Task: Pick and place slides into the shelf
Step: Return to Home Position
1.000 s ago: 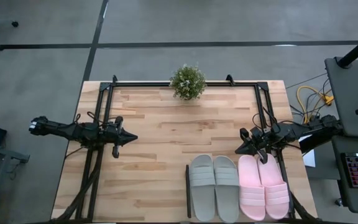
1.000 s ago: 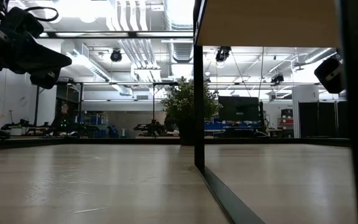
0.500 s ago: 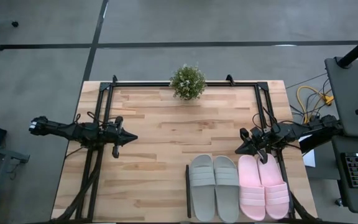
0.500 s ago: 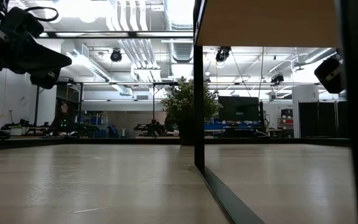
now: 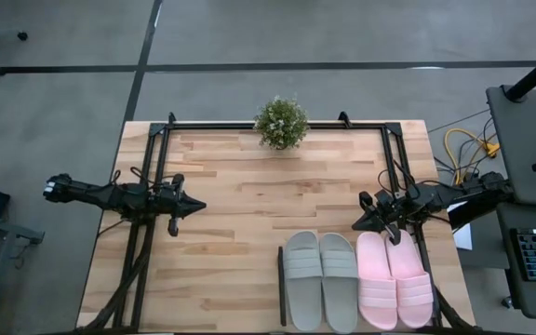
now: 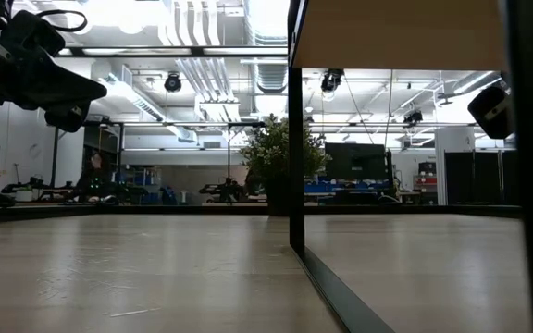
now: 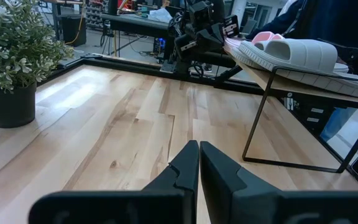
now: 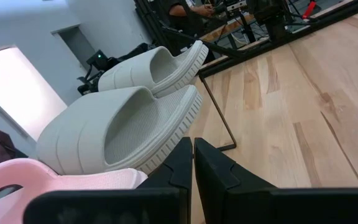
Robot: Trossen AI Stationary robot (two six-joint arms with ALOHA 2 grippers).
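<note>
All four slides lie side by side, soles down, on the shelf (image 7: 316, 87), a raised pale panel on thin black legs at the table's near right. Its black strip (image 5: 281, 284) runs along its left side. The grey-green pair (image 5: 321, 279) sits left of the pale pink pair (image 5: 394, 279). My right gripper (image 5: 359, 223) is shut and hovers at the shelf's far edge, just beyond the pink slides' heels; the grey-green slides (image 8: 135, 118) fill its wrist view. My left gripper (image 5: 198, 207) is shut and hovers above the table's left half, pointing right.
A small potted plant (image 5: 281, 123) stands at the middle of the table's far edge. Black frame rails (image 5: 156, 167) run along the table's left, far and right sides. Bare planks (image 5: 249, 195) lie between the two grippers.
</note>
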